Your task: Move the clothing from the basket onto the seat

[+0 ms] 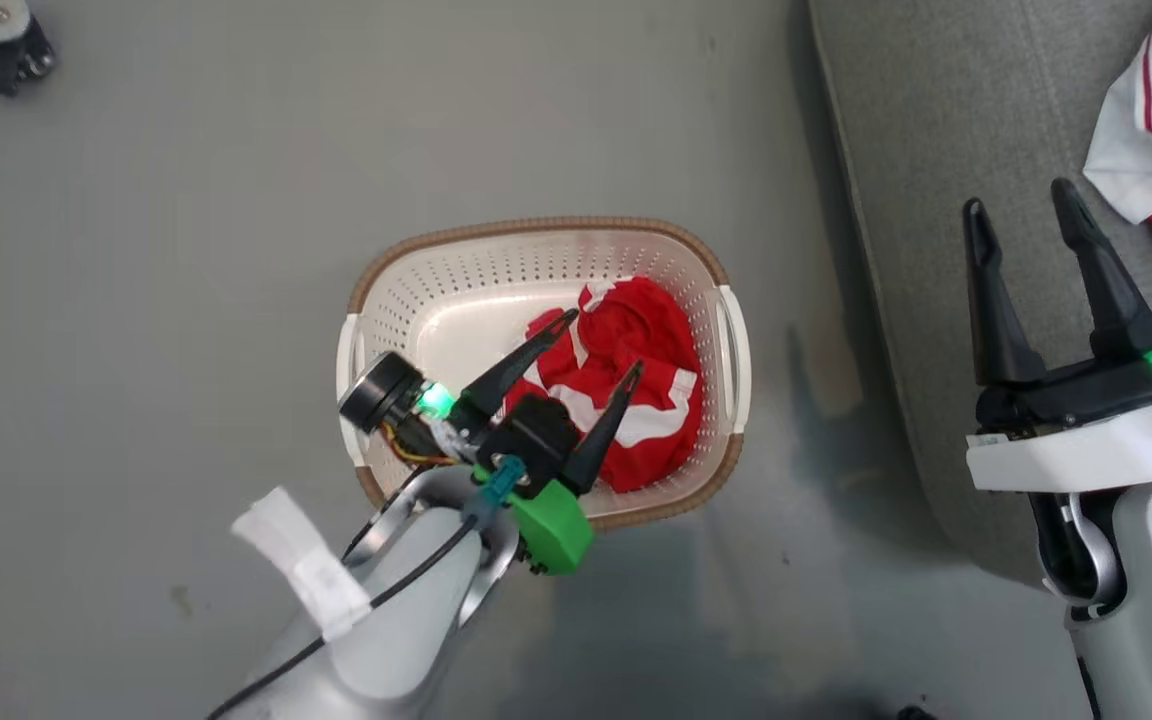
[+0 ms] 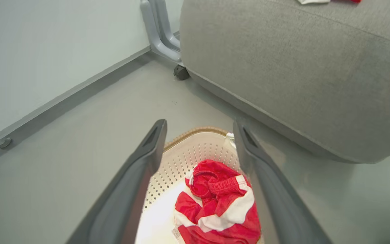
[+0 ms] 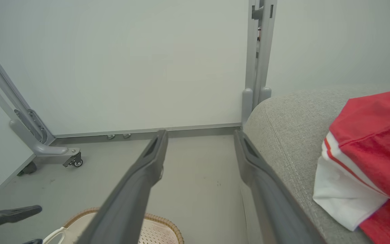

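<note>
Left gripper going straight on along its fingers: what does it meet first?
Probably the crumpled red garment with white stripes in the cream perforated plastic basket: the open left gripper hangs over it, fingers aimed at the heap. Depth is unclear; it might reach the basket's far wall instead.

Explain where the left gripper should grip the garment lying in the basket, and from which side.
Likely the raised bunched fold atop the garment, from above with the open left gripper: the basket walls block side entry, and the ridge suits pinching.
</note>
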